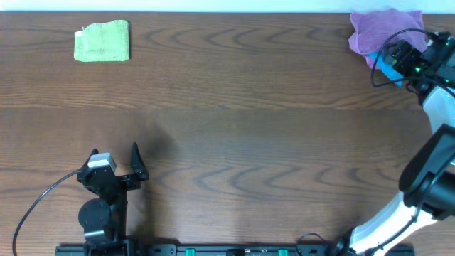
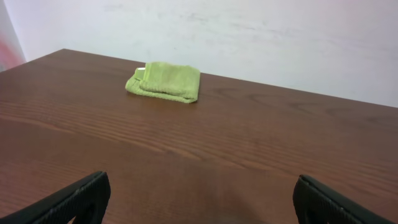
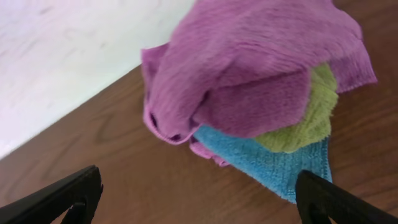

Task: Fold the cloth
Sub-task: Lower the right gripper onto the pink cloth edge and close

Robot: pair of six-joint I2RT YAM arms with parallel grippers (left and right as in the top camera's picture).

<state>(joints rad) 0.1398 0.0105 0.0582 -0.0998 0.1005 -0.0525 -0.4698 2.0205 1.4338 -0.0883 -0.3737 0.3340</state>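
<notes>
The lilac-purple cloth (image 1: 382,30) lies crumpled at the table's far right corner, on top of a small pile. In the right wrist view the cloth (image 3: 249,62) is draped over a yellow-green cloth (image 3: 311,118) and a bright blue cloth (image 3: 273,163). My right gripper (image 1: 395,58) hovers over the edge of this pile; its jaws (image 3: 199,200) are open and hold nothing. My left gripper (image 1: 114,155) rests near the front left, far from the cloth. Its jaws (image 2: 199,200) are also open and hold nothing.
A folded yellow-green cloth (image 1: 102,40) sits at the far left of the table, seen ahead in the left wrist view (image 2: 165,81). The brown wooden table (image 1: 242,121) ends at a white wall behind the pile. A rail runs along the front edge.
</notes>
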